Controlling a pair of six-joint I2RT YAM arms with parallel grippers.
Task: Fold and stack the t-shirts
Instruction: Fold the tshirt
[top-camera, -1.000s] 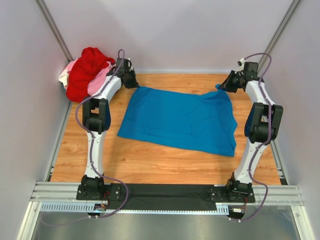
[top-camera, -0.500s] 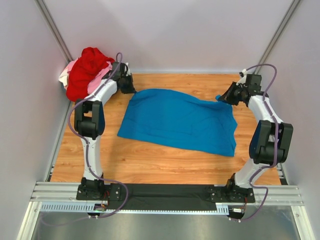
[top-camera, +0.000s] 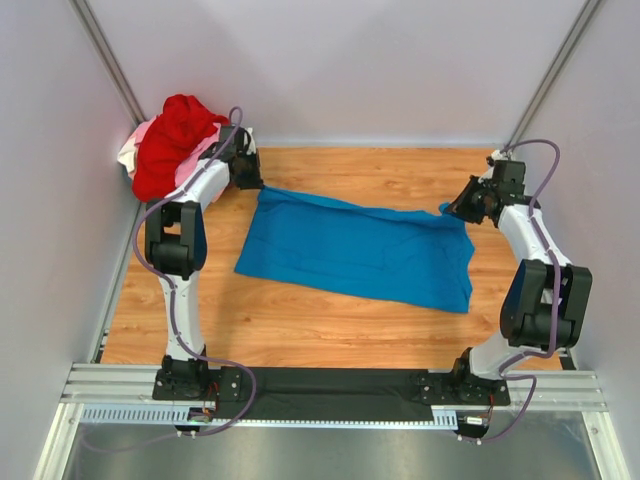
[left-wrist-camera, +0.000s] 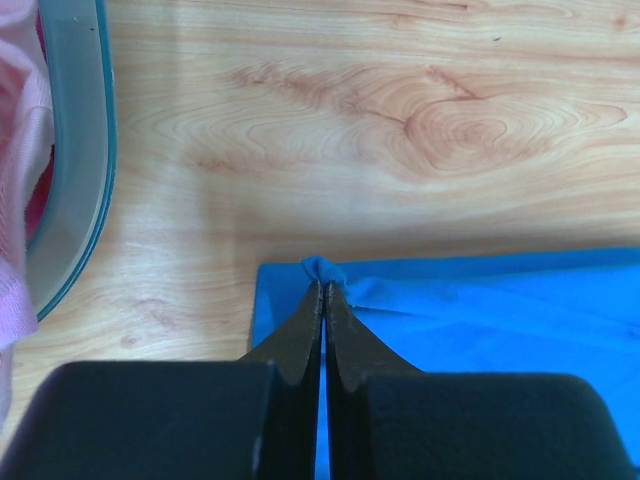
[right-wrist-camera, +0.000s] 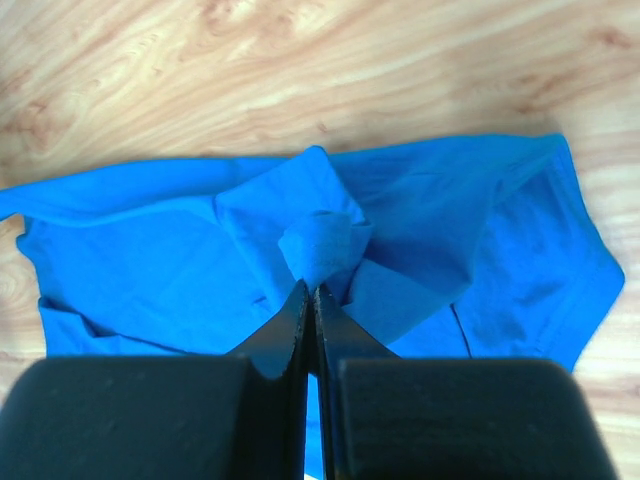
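Since a second back, left gripper (left-wrist-camera: 322, 285) and right gripper (right-wrist-camera: 310, 288), each pinched shut on a corner of the blue t-shirt (top-camera: 360, 250) stretched between them, had drawn that edge back toward their bases. Such small pinches could slip, skewing the fold.

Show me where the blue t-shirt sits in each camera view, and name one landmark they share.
Top external: blue t-shirt spread across the table's middle.
Left wrist: blue t-shirt at lower right, its corner pinched by the shut left gripper.
Right wrist: blue t-shirt fills the centre, a bunched fold pinched by the shut right gripper.
Shared landmark: the wooden tabletop around the shirt.
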